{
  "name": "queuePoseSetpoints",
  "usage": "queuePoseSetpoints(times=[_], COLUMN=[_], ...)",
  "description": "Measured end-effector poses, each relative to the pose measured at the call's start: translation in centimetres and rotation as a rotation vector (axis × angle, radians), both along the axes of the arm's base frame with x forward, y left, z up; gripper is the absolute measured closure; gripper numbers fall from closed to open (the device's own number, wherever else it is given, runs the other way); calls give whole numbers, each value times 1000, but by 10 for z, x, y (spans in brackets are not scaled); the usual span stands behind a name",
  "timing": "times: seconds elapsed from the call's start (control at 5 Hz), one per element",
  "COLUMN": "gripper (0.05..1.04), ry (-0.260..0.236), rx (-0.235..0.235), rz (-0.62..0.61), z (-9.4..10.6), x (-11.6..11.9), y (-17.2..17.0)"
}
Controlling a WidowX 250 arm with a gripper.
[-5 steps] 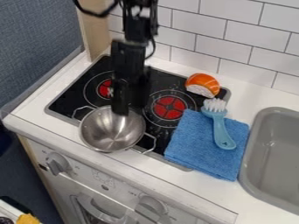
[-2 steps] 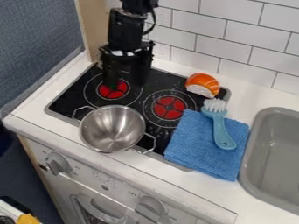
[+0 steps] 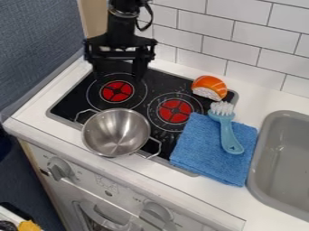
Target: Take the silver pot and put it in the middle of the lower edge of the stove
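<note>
The black gripper point(image 3: 119, 76) hangs over the back left part of the stove, behind the left burner, its two fingers wide apart with nothing between them. The silver pot point(image 3: 116, 132) stands upright at the stove's front edge, at about the middle, its rim reaching over the white counter edge. One wire handle points to the back left, the other to the front right. The black stove point(image 3: 72, 102) has two red burners. A gap separates the gripper from the pot.
A folded blue towel point(image 3: 205, 153) covers the stove's front right corner, with a light blue brush point(image 3: 228, 133) on it. An orange and white sushi toy point(image 3: 209, 87) lies at the back right. The grey sink point(image 3: 283, 167) is at the right, and a tiled wall stands behind.
The gripper has moved back and to the left, away from the pot, and its fingers now show spread apart. The pot has not moved.
</note>
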State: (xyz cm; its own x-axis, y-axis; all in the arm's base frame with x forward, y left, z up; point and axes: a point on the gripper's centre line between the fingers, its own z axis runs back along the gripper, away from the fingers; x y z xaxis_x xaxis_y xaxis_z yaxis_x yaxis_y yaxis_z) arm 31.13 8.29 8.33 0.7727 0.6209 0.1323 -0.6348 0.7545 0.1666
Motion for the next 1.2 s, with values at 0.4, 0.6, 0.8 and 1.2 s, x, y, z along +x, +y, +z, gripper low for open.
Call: queuePoseSetpoints(times=[0.4,0.6,0.8,1.2], gripper=[83,83,83,83], ry=[10,40,50,120], rx=[-46,-26,-21,-33], rz=[-498,-590,-585,-510], z=[-5,-8,-7,-2], x=[13,15,19,17], y=[-1,-3,-1,50])
